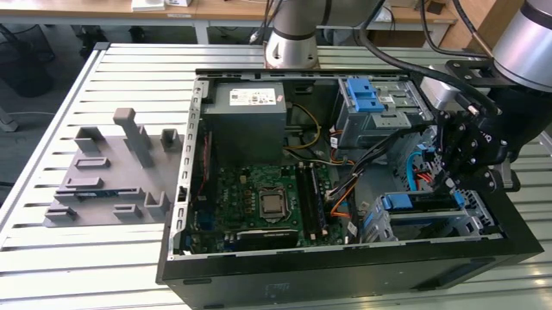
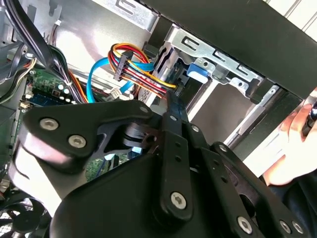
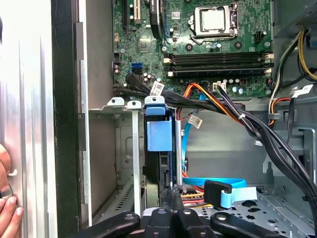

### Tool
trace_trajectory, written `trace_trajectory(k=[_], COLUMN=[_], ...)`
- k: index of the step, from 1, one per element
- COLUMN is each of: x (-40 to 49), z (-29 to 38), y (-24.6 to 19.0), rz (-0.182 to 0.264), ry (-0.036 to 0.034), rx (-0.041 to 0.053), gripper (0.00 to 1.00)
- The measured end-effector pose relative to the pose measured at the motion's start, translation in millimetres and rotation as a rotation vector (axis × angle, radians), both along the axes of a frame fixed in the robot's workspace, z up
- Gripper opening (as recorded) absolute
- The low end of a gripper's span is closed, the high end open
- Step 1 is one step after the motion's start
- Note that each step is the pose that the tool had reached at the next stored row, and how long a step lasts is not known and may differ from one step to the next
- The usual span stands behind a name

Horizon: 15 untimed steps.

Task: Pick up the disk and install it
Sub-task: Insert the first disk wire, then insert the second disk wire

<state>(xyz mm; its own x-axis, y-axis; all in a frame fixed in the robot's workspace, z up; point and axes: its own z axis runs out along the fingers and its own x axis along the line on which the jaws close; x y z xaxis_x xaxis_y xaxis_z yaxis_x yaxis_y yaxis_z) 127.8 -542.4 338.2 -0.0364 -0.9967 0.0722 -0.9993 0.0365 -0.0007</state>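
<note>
Disk (image 3: 159, 136), flat, blue-framed, in cage (image 3: 126, 148)

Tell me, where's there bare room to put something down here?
The slatted table is bare in front of the grey fixture and behind it, left of the computer case in the exterior view. Inside the case it's crowded: cables, drive cages, the robot's hand.

A slatted metal table (image 1: 129, 258) carries everything, its ribs running across from the exterior view's left to its right. On it lies an open black computer case (image 1: 345, 274) (side panel off, its inside facing up), taking up the middle and the exterior view's right of the surface. Just beside the case, on the exterior view's left, sits a grey fixture (image 1: 108, 174) with upright posts and slots. In the first wrist view a hand (image 3: 7, 208) rests on the table beside the case wall.
</note>
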Motion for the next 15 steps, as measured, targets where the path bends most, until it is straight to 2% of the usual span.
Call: trace_trajectory(k=[1,15], x=[0.0,0.0], z=[0.0,0.2], y=[0.0,0.0], rz=[0.0,0.0], ry=[0.0,0.0], rx=[0.0001,0.0002], gripper=[0.11,0.11])
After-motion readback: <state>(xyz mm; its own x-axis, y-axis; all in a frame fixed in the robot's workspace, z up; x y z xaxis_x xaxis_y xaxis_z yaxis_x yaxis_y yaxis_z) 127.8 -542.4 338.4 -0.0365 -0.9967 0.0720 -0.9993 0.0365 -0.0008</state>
